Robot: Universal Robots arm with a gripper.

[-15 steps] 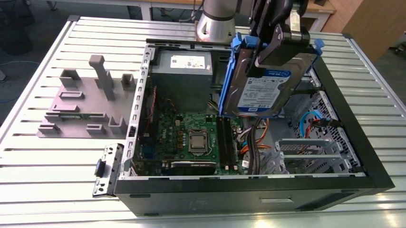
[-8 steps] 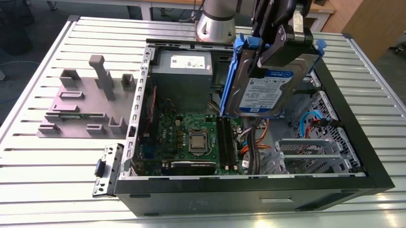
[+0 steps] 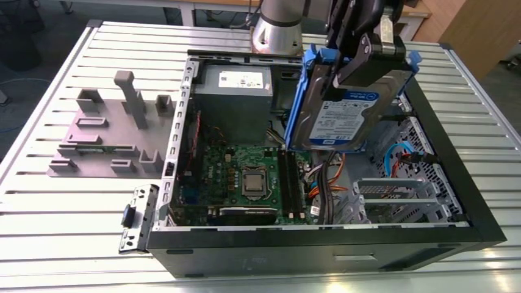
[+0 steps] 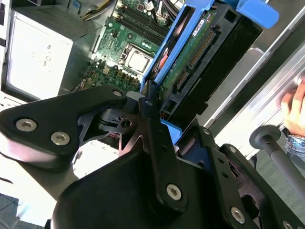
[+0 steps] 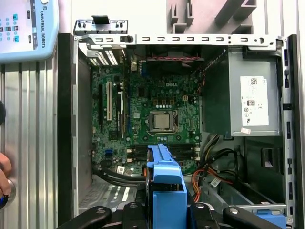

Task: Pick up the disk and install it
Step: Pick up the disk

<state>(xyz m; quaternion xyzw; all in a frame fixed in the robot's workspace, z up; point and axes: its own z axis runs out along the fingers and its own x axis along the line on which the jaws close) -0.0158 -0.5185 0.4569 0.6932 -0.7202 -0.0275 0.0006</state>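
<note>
In the exterior view, dark floor (image 3: 24, 43) borders the slatted metal table (image 3: 73, 244) on the exterior view's left. A grey moulded fixture (image 3: 106, 131) lies on the slats, with a small metal bracket (image 3: 136, 217) just beside the open computer case (image 3: 326, 247). Inside the case sit the grey power supply (image 3: 236, 91) and the green motherboard (image 3: 244, 174). Further right, the gripper (image 3: 362, 67) is clamped onto the disk (image 3: 342, 119), which hangs on edge in its blue caddy above the case interior, label outward, clear of the silver drive cage (image 3: 399, 195). A wooden panel (image 3: 472, 30) stands at the far right of the room.
</note>
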